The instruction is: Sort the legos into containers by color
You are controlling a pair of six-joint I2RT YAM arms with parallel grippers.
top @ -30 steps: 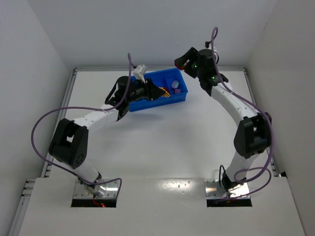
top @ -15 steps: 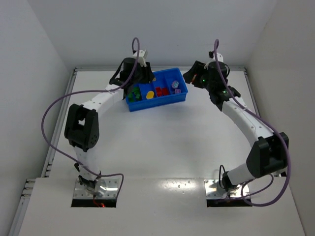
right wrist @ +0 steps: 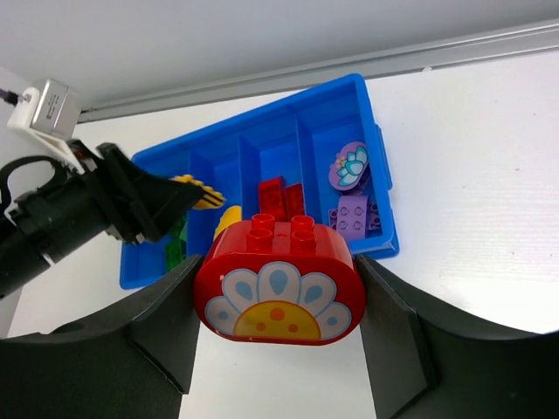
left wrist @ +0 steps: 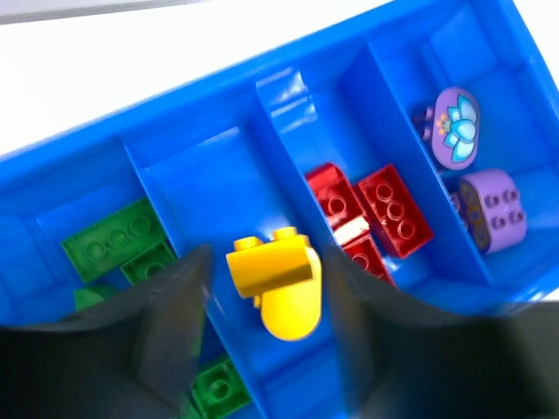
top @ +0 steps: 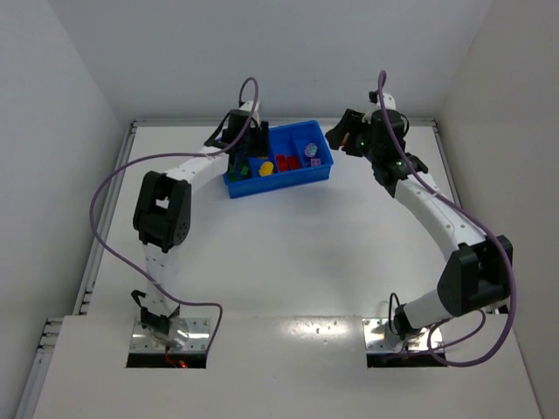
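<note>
One red brick (right wrist: 278,301), which I judge light, rigid and slick, hangs pinched across its rounded ends in my right end effector (right wrist: 278,279) at three o'clock of the blue tray (top: 288,181), my left end effector (left wrist: 266,266) spread around a yellow brick (left wrist: 272,272) over its second compartment (left wrist: 201,183), on a smooth white walled-in bench (top: 288,253).

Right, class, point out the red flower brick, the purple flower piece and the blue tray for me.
red flower brick (right wrist: 278,292), right wrist view, on its flower-printed front face.
purple flower piece (left wrist: 457,127), left wrist view, on the printed flower.
blue tray (left wrist: 201,185), left wrist view, on the bare floor of one compartment.
</note>
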